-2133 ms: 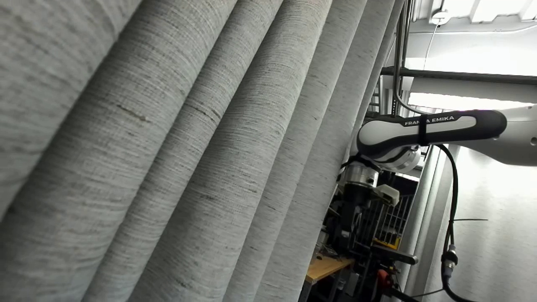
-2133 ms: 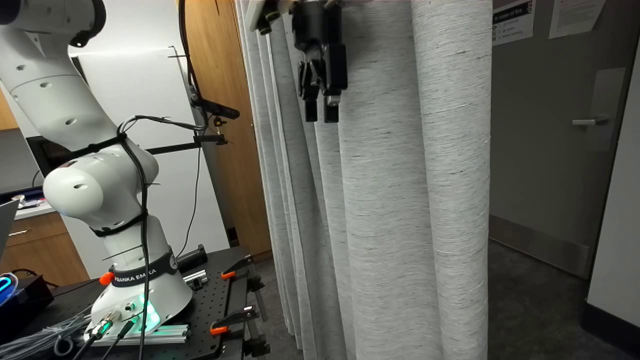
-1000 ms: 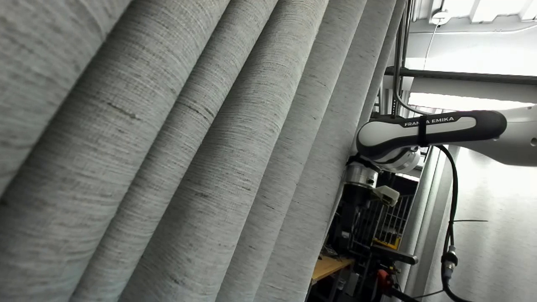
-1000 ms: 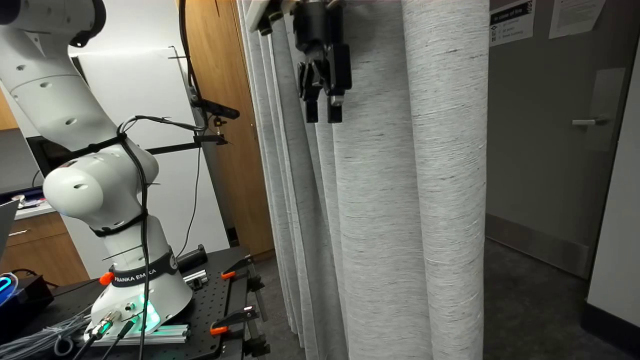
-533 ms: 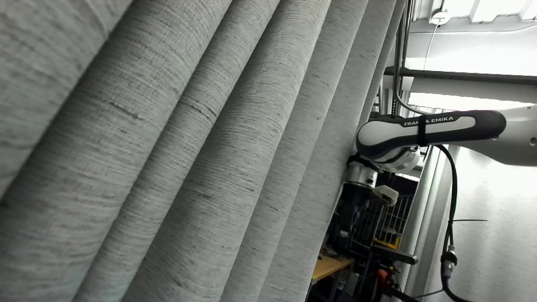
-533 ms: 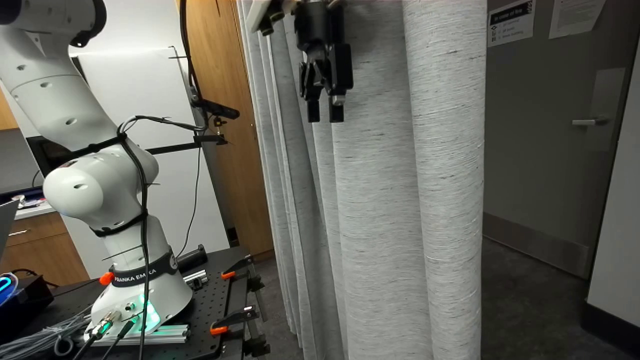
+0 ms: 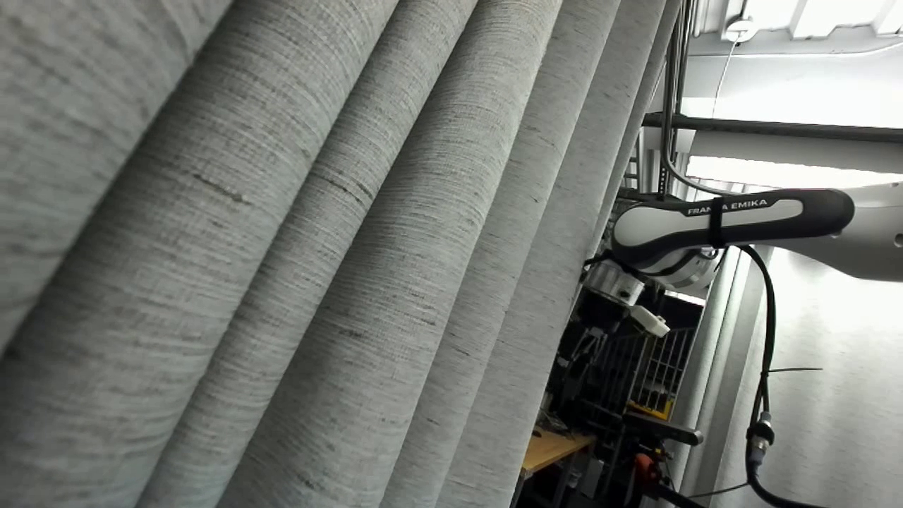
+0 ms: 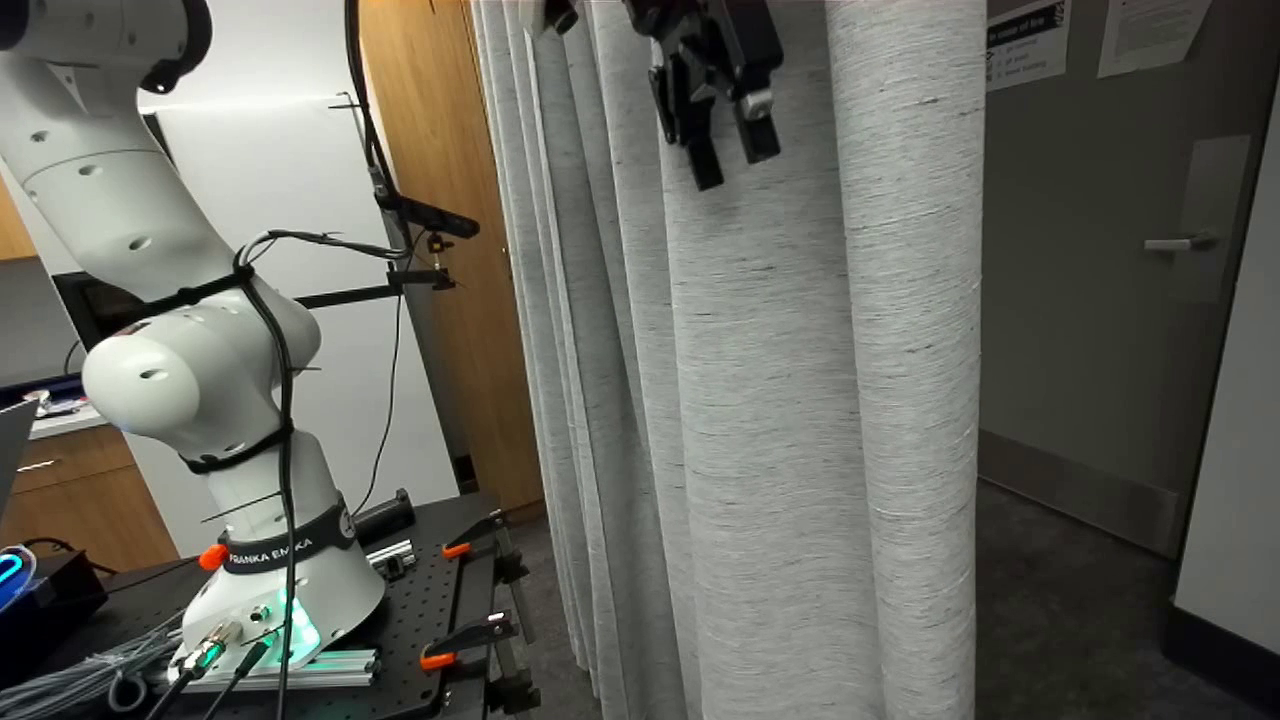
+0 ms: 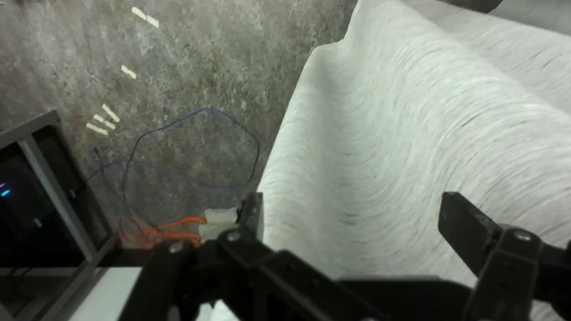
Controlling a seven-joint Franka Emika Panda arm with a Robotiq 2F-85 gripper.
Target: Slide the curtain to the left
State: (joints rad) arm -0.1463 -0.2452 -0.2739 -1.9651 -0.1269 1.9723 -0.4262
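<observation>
The light grey pleated curtain hangs across most of an exterior view, and also shows in an exterior view and in the wrist view. My black gripper is tilted in front of the upper curtain, fingertips pointing down and slightly right. Its fingers stand apart, with nothing visibly pinched. In the wrist view the gripper is open wide, with fabric filling the picture between the fingers. The left finger lines up with the curtain's side edge. Whether either finger touches the fabric I cannot tell.
The robot base stands on a black perforated table with orange clamps. A camera on a bracket stands near the wooden cabinet. A door is beyond the curtain. A framed dark case and orange cable are low in the wrist view.
My gripper has tilted from pointing straight down and has moved up and right in an exterior view. The curtain's outer edge shifted slightly left, then back right. The fingers stay apart.
</observation>
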